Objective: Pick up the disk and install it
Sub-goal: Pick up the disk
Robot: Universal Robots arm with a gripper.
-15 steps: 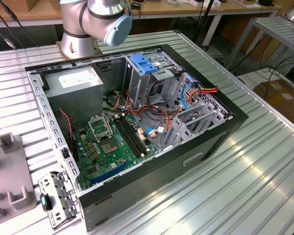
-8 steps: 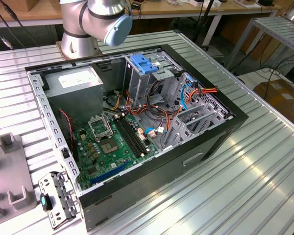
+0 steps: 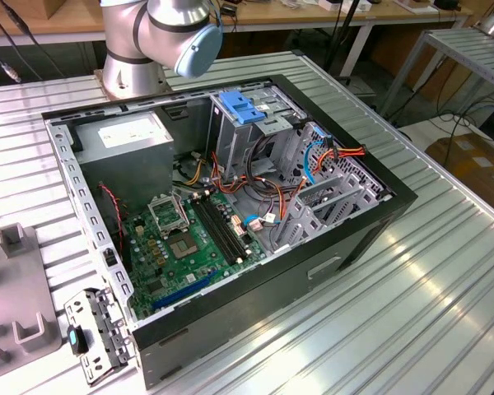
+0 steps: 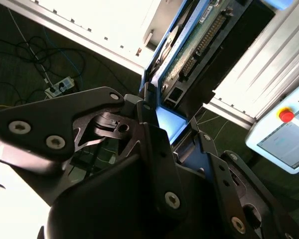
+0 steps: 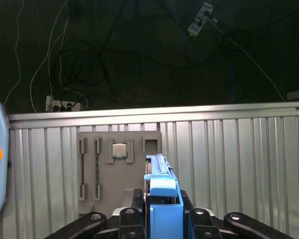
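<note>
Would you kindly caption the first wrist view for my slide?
Hand holding the disk, grey fixture tray on the table beyond.

The disk (image 4: 189, 50) (blue rails, green circuit board exposed) sits edge-on, clamped in the gripper (image 4: 169, 119).

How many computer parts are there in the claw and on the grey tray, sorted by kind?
Disk, gripped in the claw: 1
Chip on the tray: 1
Memory sticks on the tray: 2
Total: 4
</note>
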